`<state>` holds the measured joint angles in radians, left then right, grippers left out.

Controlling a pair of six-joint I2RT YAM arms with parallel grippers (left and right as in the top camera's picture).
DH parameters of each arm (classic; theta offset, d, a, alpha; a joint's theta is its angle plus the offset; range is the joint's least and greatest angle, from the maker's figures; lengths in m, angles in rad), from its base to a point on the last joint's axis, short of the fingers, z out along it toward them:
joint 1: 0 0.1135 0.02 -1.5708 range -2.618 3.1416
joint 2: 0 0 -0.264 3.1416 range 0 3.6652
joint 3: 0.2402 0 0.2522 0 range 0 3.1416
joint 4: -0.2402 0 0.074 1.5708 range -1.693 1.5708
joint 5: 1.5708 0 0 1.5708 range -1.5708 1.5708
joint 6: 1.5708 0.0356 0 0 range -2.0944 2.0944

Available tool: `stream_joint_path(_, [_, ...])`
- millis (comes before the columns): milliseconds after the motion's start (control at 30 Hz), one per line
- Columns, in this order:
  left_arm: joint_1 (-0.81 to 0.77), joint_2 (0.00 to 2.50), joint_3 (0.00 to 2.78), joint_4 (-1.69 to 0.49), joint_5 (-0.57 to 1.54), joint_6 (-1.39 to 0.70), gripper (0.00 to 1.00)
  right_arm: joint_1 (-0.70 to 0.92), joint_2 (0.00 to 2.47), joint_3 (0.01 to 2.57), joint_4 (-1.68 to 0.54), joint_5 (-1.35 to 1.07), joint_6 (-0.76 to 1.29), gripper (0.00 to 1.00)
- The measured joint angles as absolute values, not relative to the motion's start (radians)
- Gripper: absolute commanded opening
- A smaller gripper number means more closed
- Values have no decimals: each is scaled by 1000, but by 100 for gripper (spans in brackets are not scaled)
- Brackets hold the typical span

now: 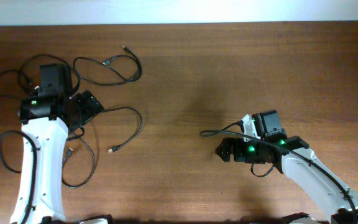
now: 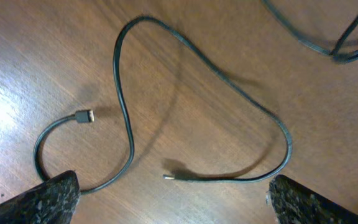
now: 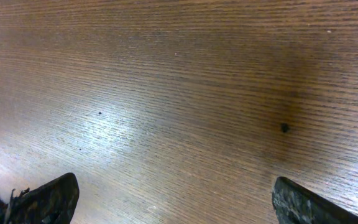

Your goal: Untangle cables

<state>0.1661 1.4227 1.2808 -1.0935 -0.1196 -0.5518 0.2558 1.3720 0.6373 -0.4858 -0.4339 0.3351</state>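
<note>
Left claw point(image 2: 173, 188) spread wide over loose cables point(image 2: 124, 115) — right claw point(image 3: 176, 190) likewise released, above wood table point(image 3: 179, 74).

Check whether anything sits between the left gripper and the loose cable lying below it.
Nothing visible does. In the left wrist view the left gripper hangs open above the cable, which lies on the table. No other object or arm crosses the gap between them.

Robot lab: wooden table point(image 1: 229, 62) bearing robot arms point(image 1: 39, 162).
</note>
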Motion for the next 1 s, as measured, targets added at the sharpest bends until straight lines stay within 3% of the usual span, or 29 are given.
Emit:
stream_joint_path(367, [166,1417,808,-590,-169,-656,99,256,1372,637,-486,-434,336,99])
stream_joint_path(433, [166,1417,769,-579,-210,-692,88,256,1372,637,-485,-434,336,98])
stream_joint_path(533, [166,1417,715,-505,-255,-743,84,256,1372,637,-485,-434,336,98])
stream_joint_path(600, [166,1417,693,-465,-267,-754,68,256,1372,637,-485,-434,336,98])
stream_joint_path(700, [166,1437,686,-428,-274,-765,61,256,1372,637,-486,-434,336,98])
stream_joint_path(767, [166,1502,686,-411,-274,-768,22,256,1372,637,-486,-434,336,98])
stream_joint_path(833, [166,1560,684,-396,-278,-768,0,256,1372,637,-485,-434,335,98])
stream_joint_path(1000, [174,1579,693,-334,-281,-772,0,256,1372,637,-486,-434,336,98])
